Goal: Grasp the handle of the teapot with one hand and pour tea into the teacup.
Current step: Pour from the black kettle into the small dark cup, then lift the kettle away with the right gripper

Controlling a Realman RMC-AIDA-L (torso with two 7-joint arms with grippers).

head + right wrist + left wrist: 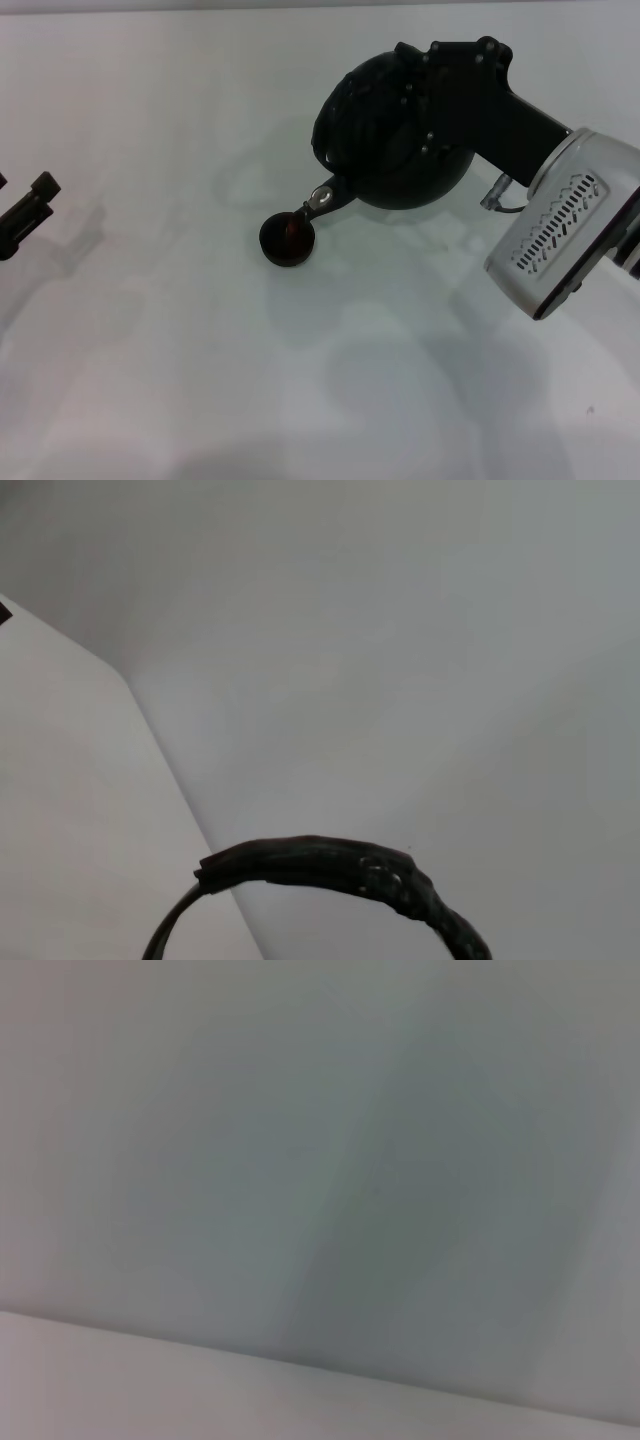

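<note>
The teapot hangs tilted, spout over the teacup mid-table. The right gripper hides most of the handle; its fingers clamp it. The left gripper sits at the left edge, cut off.

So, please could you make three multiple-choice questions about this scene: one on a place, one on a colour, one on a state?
1. Where is the teacup?
A. Just below the spout of the teapot
B. Beside the left gripper
C. On top of the teapot

2. What colour is the teapot?
A. White
B. Black
C. Red

3. How does the teapot stand?
A. Upright on the table
B. Upside down
C. Tilted, spout toward the teacup

Answers:
1. A, the spout tip hangs over the cup's rim.
2. B, its round body is matte black.
3. C, the right gripper holds it tipped and reddish tea shows in the cup.
</note>
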